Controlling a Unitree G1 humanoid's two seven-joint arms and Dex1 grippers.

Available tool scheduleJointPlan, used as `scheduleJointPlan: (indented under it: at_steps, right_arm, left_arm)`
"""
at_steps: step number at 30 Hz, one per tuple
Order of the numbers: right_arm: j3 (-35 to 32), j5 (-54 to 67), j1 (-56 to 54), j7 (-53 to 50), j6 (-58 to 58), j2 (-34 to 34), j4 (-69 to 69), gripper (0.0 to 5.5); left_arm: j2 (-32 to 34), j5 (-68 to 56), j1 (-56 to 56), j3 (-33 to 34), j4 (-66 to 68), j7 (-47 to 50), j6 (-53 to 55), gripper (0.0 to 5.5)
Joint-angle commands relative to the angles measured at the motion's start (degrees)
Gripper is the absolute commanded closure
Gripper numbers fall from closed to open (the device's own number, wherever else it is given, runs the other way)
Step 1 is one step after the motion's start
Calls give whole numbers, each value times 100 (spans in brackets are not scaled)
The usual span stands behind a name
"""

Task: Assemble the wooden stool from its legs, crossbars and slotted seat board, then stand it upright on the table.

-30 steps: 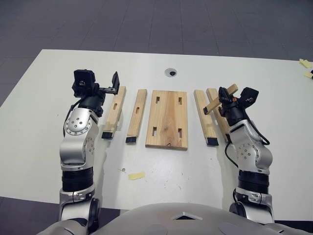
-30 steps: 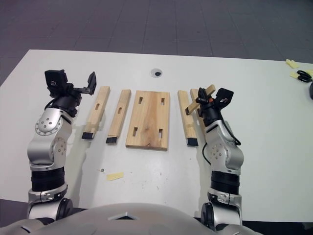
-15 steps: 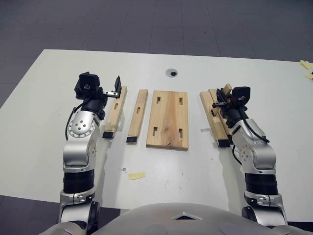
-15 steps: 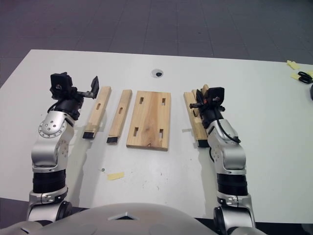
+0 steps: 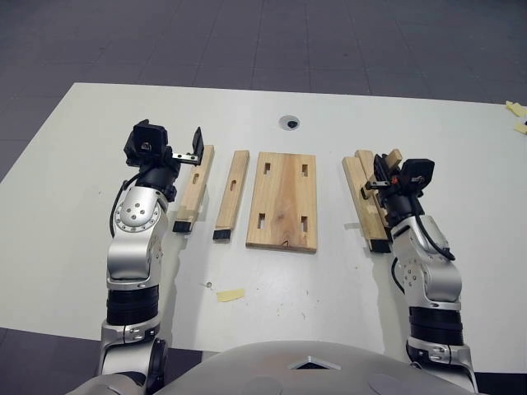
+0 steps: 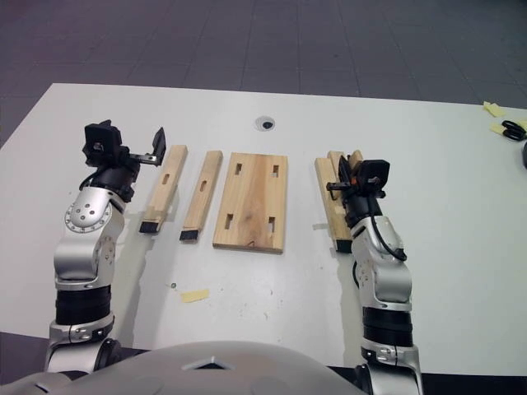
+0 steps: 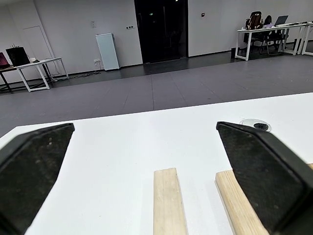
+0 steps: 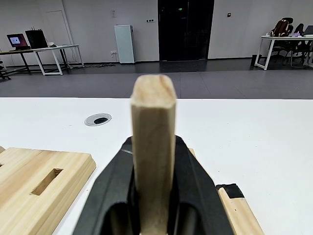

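The right tool point(image 5: 384, 174) has lowered, pinching the crossbar point(image 8: 153, 128) over the right legs point(image 5: 361, 196); the left tool point(image 5: 184, 151) hovers spread at the left.

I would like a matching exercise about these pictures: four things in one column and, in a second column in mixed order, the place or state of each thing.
Things
1. seat board
2. left gripper
3. right gripper
4. yellow tape scrap

Places or states
A. shut on a crossbar
B. flat on the table, slots facing up
C. open, at the far end of the leftmost leg
D. on the table, nearer the robot than the board

Pairs: 1-B, 2-C, 3-A, 4-D
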Motion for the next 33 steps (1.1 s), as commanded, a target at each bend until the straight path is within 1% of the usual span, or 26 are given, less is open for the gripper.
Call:
scheduleJointPlan:
  at_steps: [1,7,8,9,14,22,29,33]
  right_arm:
    - [70,-127,358,-89,531,89,454,507]
    - [-144,-37,-359,-151,620,10,416,507]
    - [-172,-45,-479,-168,654,-19,393,471]
    - [-205,-60,-592,-180,672,-52,361,467]
    - [-384,6,-1204,-224,922,-162,136,378]
    - [-559,241,-2209,-280,1443,-275,-252,266]
    - [-690,279,-3188,-195,1444,-488,114,147]
    - [-532,301,-3205,-83,1448,-388,199,72]
  left_arm:
    - [38,51,-83,39,77,-33,-6,10]
    - [39,58,-139,48,151,-35,-47,10]
    - [47,72,-166,57,166,-23,-66,10]
    - [50,68,-199,74,173,-14,-67,10]
    - [71,36,-282,161,262,-36,-106,10]
    - [8,29,-314,181,367,-26,-181,10]
    - [-22,46,-324,171,405,0,-228,10]
    - [-40,72,-307,146,409,21,-251,10]
